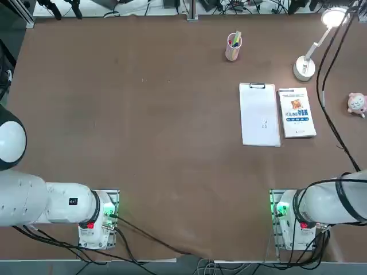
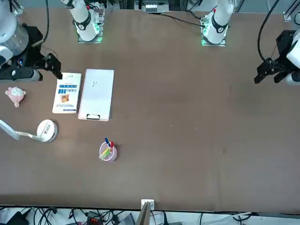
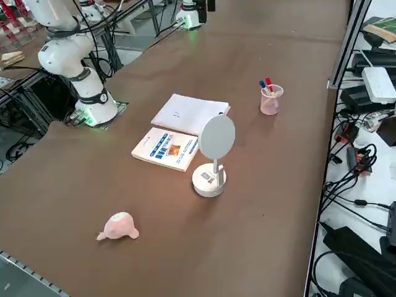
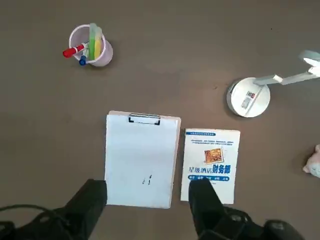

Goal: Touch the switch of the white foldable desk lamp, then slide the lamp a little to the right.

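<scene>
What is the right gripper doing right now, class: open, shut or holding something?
Right gripper: open, holding nothing, high above the clipboard and booklet, away from the lamp.

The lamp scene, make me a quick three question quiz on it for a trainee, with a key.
1. True or false: the right gripper is touching the lamp.
2. What lies directly beside the clipboard, on the lamp's side?
A) cup
B) book
C) pink toy
3. Fill in: the pens stand in a pink ____.

Key:
1. False; it hangs open above the clipboard and book, apart from the lamp.
2. B
3. cup
</scene>
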Available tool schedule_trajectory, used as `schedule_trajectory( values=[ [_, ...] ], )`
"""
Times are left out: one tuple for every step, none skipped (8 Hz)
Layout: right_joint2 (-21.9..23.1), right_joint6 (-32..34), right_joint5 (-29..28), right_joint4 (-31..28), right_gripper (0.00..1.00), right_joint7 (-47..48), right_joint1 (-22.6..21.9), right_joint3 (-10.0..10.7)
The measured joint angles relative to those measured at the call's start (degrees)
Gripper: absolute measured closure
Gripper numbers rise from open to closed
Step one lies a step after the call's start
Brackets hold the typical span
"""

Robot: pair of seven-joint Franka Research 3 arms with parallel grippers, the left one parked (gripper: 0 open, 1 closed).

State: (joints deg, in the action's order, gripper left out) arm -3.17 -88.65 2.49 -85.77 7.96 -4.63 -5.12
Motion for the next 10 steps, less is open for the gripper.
schedule_trajectory(
  values=[
    [-0.02,0.05,-0.08,0.36,0.00,0.58,0.02,1.03],
    [0.01,0.36,-0.12,0.63,0.00,1.07,0.01,2.13],
    [0.01,0.72,-0.19,0.77,0.00,1.18,0.02,3.12],
    [0.01,0.82,-0.37,0.79,0.00,1.95,0.03,3.50],
    [0.01,0.84,-0.71,0.79,0.00,3.52,-0.03,3.47],
    [-0.01,0.85,-1.44,0.79,0.00,4.71,-0.09,3.38],
    [-0.05,0.85,-1.94,0.79,0.00,5.29,-0.13,3.35],
    [-0.13,0.85,-2.02,0.79,0.00,5.33,-0.12,3.35],
    [-0.20,0.87,-2.02,0.79,0.00,5.33,-0.12,3.37],
    [-0.25,0.93,-2.02,0.79,0.00,5.33,-0.10,3.40]
  ],
)
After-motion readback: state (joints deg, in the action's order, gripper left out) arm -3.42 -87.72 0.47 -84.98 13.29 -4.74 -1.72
